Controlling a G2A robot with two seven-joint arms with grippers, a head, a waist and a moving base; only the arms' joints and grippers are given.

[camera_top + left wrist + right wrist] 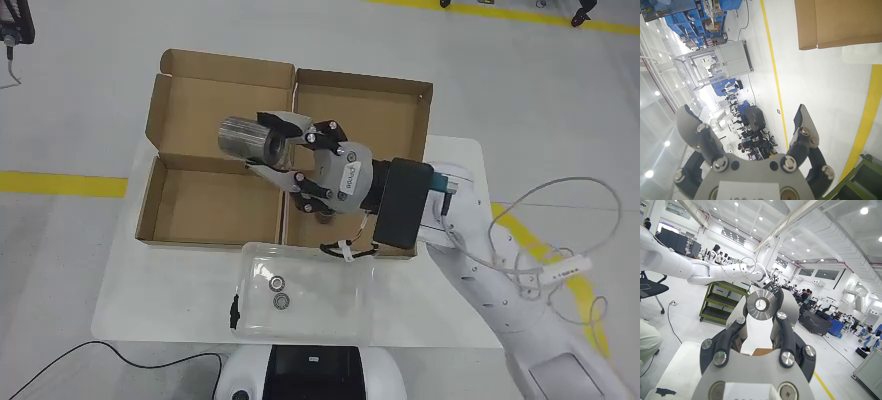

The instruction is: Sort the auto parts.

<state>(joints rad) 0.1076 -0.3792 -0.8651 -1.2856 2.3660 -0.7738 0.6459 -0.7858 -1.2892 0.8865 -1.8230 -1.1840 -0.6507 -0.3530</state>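
The right jaws pinch a stiff, probably heavy, slick-walled steel bushing (250,140) across its round side, the firmest hold; left jaws stand spread.

right hand (762,307) grips a hollow metal cylinder (753,310), its open end facing the camera.
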